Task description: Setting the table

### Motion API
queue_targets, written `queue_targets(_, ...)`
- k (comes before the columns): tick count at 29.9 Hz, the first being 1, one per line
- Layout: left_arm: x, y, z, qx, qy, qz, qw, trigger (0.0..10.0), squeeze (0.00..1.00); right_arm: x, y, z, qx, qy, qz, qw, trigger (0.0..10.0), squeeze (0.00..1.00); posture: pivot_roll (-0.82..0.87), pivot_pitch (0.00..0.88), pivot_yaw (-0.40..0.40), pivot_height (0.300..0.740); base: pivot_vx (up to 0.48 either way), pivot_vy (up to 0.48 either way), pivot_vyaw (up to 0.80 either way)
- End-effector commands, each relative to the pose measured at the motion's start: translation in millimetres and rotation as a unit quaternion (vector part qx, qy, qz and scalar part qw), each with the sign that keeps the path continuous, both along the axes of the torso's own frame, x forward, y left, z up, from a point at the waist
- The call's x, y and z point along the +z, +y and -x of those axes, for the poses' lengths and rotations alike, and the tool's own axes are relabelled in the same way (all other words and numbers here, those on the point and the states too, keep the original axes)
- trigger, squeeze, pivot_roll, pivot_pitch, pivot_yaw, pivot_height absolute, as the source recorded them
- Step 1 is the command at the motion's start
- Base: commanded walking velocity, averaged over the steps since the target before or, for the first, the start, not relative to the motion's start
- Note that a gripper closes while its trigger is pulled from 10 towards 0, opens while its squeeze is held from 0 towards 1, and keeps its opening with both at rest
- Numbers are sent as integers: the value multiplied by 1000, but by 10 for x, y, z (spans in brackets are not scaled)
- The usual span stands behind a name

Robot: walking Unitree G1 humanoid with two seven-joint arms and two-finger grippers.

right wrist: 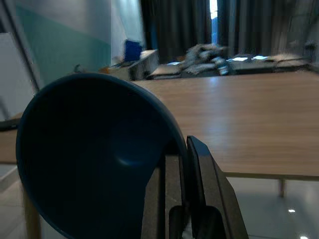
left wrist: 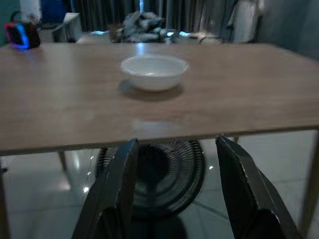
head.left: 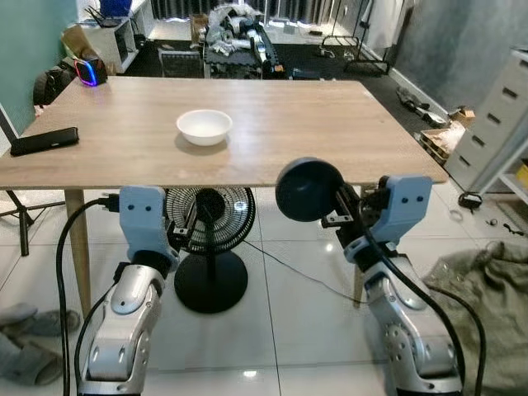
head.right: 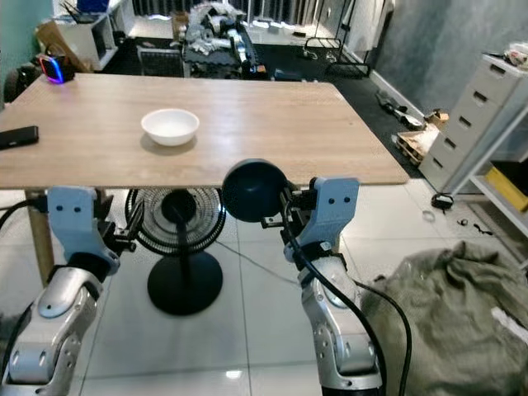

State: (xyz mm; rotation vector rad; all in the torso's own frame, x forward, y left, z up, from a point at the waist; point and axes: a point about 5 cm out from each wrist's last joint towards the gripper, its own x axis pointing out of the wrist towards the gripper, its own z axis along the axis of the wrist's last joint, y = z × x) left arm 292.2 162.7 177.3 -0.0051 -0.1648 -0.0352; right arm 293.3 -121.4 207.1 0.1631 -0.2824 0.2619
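Dark blue bowl (head.left: 308, 190) held on edge by right gripper (head.left: 340, 208), in front of table edge (head.left: 247, 175).

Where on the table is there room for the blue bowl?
Bare wood lies right of the white bowl, toward the table's right edge, and between that bowl and the black phone. The right end effector holds the blue bowl in front of the near edge.

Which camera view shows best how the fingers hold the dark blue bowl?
The right wrist view: the right gripper pinches the dark blue bowl at its rim. Both eye views show its hollow inside before the table edge.
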Motion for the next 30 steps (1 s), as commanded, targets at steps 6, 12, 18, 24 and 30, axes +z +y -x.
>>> queue_targets(6,-9,-28,10,-5,5,2,1000,10000,0,-14,-74,3,-20,8,-1,1000,10000,0,-44,0,33,740,480,0,0)
queue_targets(12,-10,-29,16,-6,6,2,1000,10000,0,-34,-113,-20,-32,25,-3,999,10000,0,-45,0,33,740,480,0,0)
queue_targets(18,-19,-39,19,-6,8,3,1000,10000,0,-52,-188,-58,-47,38,13,998,10000,0,-46,0,31,740,480,0,0)
queue_targets(24,-23,-43,18,-6,8,4,1000,10000,0,-49,-216,-85,-51,46,20,997,10000,0,-46,0,31,740,480,0,0)
queue_targets(30,-23,-45,20,-5,8,4,1000,10000,0,-44,-255,-120,-61,52,29,996,10000,0,-45,0,29,740,480,0,0)
